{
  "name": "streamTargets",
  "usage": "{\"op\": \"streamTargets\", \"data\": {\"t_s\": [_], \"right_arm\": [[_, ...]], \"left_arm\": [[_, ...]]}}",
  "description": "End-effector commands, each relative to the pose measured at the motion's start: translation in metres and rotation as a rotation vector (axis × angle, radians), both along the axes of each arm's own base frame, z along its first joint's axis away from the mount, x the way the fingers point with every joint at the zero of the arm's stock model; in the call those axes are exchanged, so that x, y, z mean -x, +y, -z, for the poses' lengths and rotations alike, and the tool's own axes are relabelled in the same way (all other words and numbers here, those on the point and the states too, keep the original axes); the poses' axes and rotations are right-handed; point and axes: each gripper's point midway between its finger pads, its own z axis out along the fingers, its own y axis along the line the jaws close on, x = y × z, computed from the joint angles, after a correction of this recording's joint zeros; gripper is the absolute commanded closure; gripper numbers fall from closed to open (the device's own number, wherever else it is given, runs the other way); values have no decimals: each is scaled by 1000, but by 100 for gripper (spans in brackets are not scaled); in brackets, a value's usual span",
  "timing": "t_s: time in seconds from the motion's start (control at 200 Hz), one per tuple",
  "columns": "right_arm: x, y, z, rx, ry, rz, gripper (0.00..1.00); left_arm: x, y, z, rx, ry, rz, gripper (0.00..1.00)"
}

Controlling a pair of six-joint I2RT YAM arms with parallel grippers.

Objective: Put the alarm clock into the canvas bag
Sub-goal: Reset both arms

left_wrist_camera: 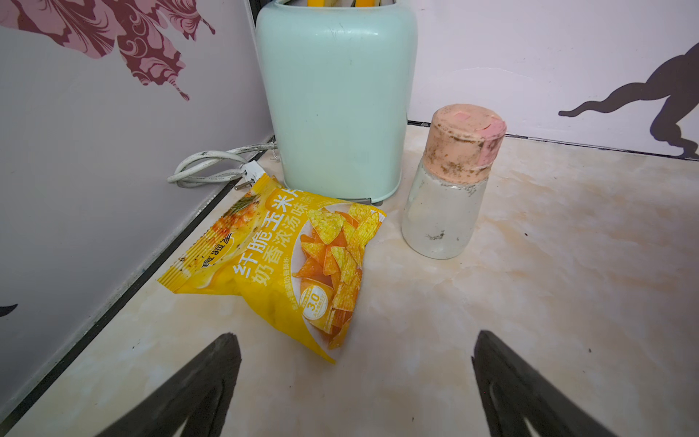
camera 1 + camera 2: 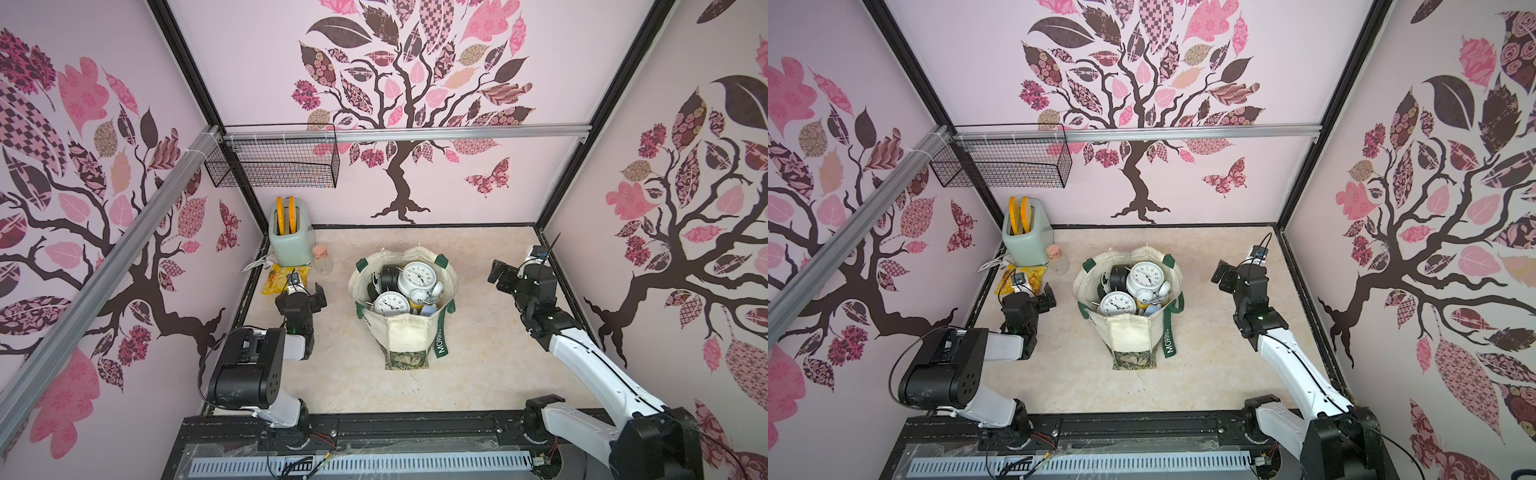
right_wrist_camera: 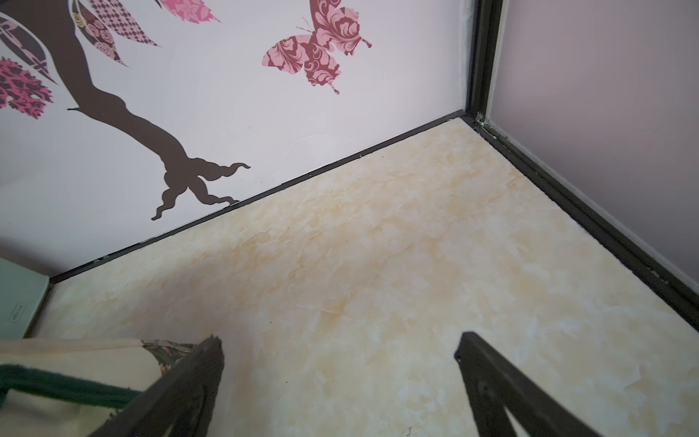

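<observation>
A robot test booth: tree-decal wall panels (image 2: 257,62), aluminium rail (image 2: 415,135), left arm (image 2: 245,374) and right arm (image 2: 582,357).

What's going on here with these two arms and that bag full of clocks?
Two robot arms are meant to put alarm clocks into the canvas bag in the middle of the table. Several clocks already sit inside, and none shows outside it. Neither arm holds anything: the left fingers are open near a yellow snack bag and a mint toaster, and the right fingers are open over bare table beside the bag.
</observation>
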Motion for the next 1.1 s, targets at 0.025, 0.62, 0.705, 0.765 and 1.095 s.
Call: {"op": "streamTargets", "data": {"t_s": [0.025,0.62,0.705,0.765,1.095], "right_arm": [[-7,-19,23,42,28,75,0],[-19,-36,58,267,-150,107,0],[-20,-36,60,312,-144,90,0],[-21,-33,60,333,-144,70,0],[-23,-16,66,336,-121,-39,0]], "left_arm": [[0,1,-3,-11,-10,-4,2],[0,1,-4,-12,-11,-3,2],[0,1,-3,-11,-10,-3,2],[0,0,-3,-12,-11,-2,2],[0,0,-3,-12,-11,-3,2]]}}
